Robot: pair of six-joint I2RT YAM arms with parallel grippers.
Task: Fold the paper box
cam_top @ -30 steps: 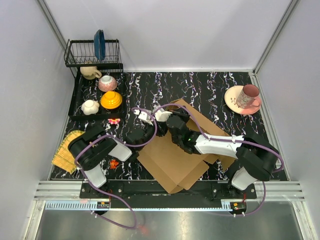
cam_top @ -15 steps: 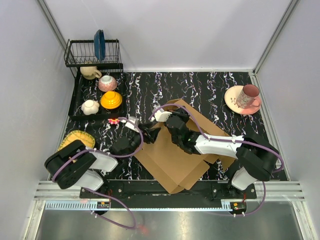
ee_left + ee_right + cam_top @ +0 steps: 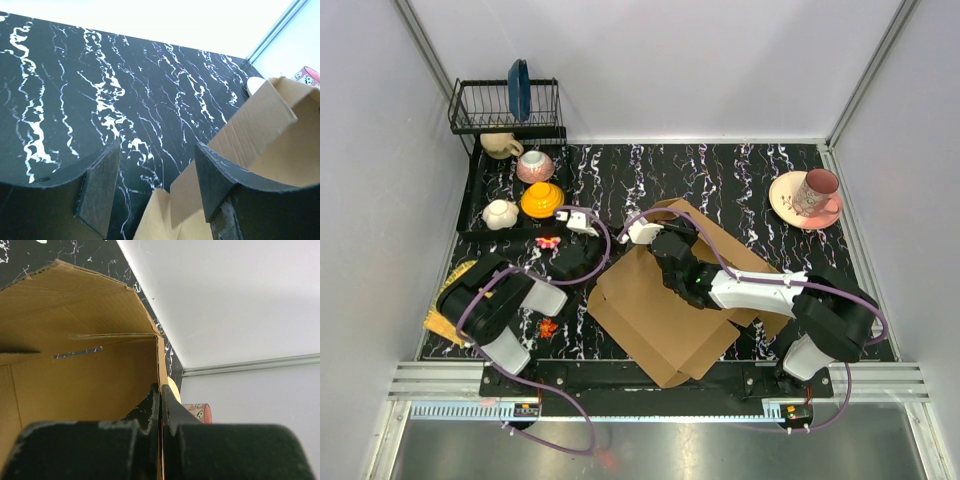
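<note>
No text, label, brand or number can be read in any view. The box (image 3: 650,310) is plain brown cardboard. The mug (image 3: 817,190) has a small printed pattern, too small to make out as writing.
</note>
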